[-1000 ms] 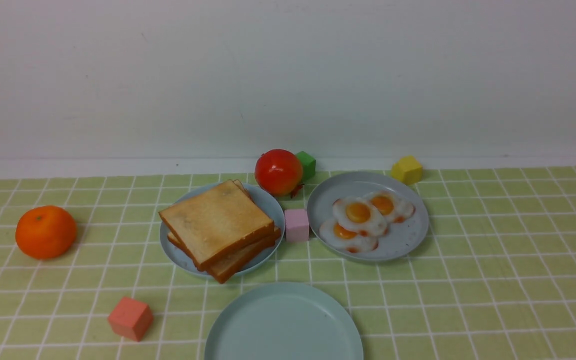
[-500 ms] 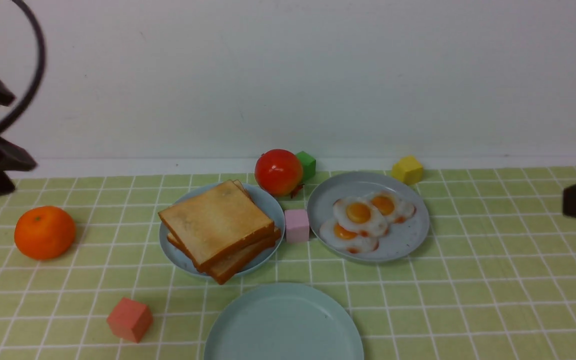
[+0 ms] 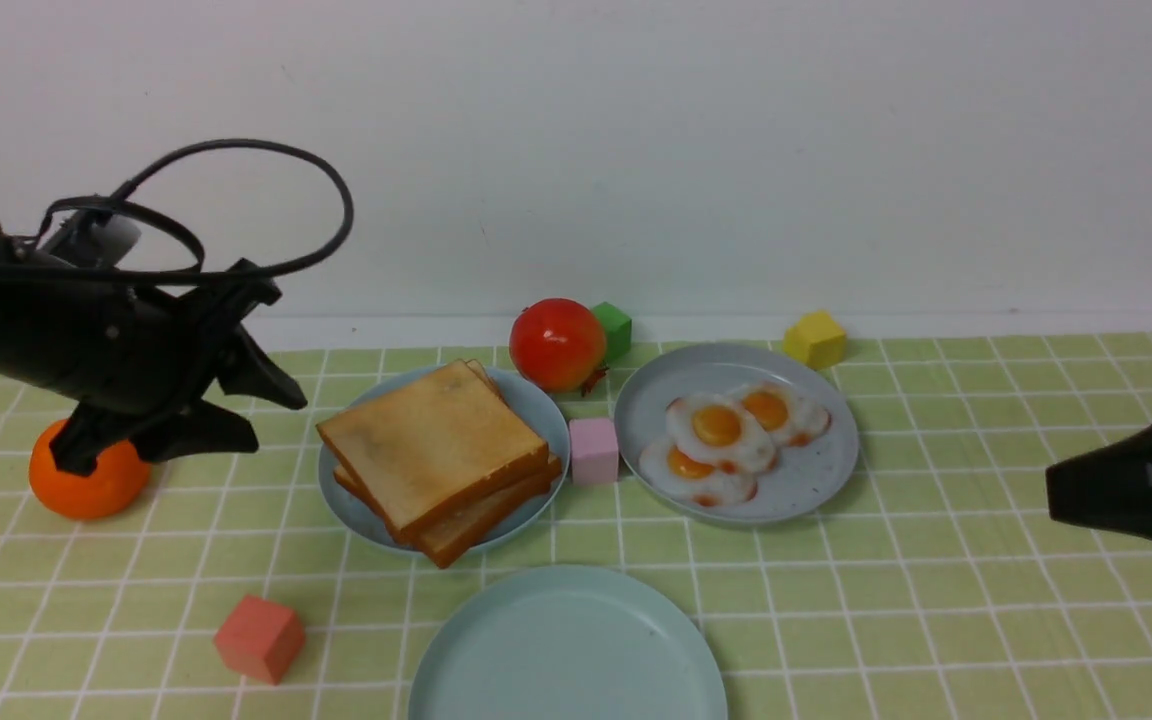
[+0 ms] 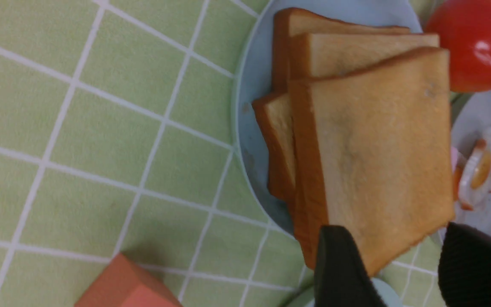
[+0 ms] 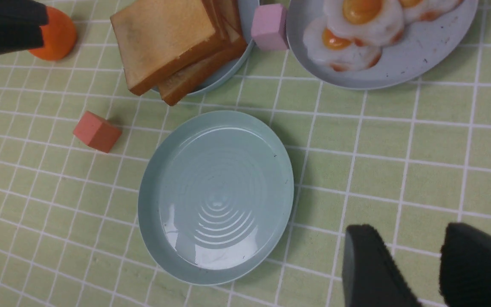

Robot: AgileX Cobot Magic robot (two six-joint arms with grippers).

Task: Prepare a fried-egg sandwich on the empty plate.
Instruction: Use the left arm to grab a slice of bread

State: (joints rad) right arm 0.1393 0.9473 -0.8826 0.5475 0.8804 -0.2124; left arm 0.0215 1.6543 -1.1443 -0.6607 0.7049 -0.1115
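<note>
The empty mint-green plate [image 3: 566, 650] [image 5: 215, 196] lies at the table's front centre. Behind it to the left, several toast slices [image 3: 433, 445] [image 4: 373, 140] are stacked on a grey-blue plate [image 3: 536, 400]. To the right, three fried eggs [image 3: 726, 440] [image 5: 356, 30] overlap on another grey-blue plate [image 3: 816, 480]. No fried-egg sandwich shows. My left gripper [image 3: 276, 420] [image 4: 392, 232] hovers open just left of the toast, holding nothing. My right gripper [image 3: 1056, 495] [image 5: 407, 230] stands open over bare cloth, right of the empty plate.
An orange [image 3: 86, 485] sits partly behind my left arm. A tomato [image 3: 556, 343] and green cube [image 3: 614, 330] stand behind the plates, a yellow cube [image 3: 814, 340] at the back right, a pink cube [image 3: 594, 450] between the plates, a salmon cube [image 3: 258, 637] front left.
Both arms have come into the front view. The left one swung in from the left edge toward the toast plate; the right one slid in from the right edge.
</note>
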